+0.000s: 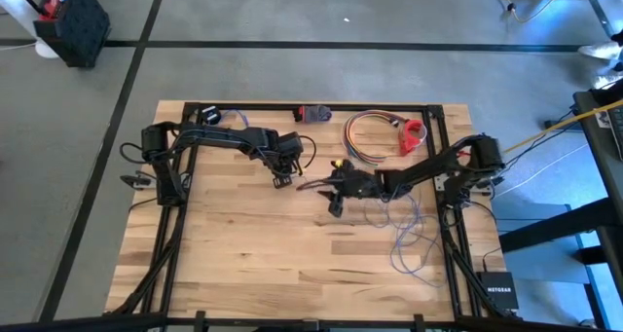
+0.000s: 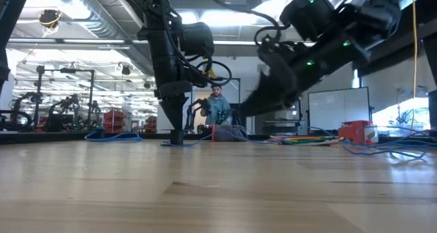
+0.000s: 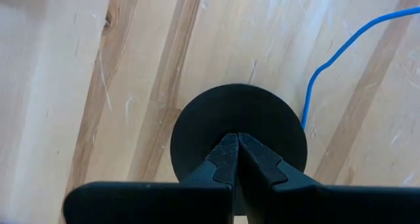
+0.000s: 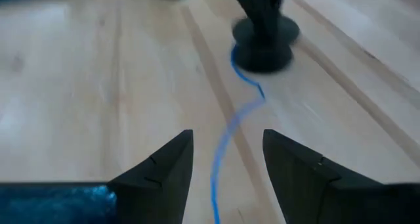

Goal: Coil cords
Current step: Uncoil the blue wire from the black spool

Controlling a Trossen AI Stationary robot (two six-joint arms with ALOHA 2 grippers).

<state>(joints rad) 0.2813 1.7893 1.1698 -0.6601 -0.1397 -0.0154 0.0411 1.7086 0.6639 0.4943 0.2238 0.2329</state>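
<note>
Left gripper (image 3: pixel 235 145), fingers pressed together w/ no gap, bears tip-down on the small black round puck-like disc (image 3: pixel 239 129) lying flat near the middle of the pale wooden-plank table (image 1: pixel 243 244), apparently pinning that end so the cord can't drag. Right gripper (image 4: pixel 226 161), fingers partly open and holding nothing, hovers low just beside it, straddling the thin blue-lilac wire (image 4: pixel 226 135), prob. lined up to take it. From the disc the wire's long axis runs toward the right gripper, then on in loose squiggles (image 1: pixel 414 239) to the table's right-front area; not yet coiled.
</note>
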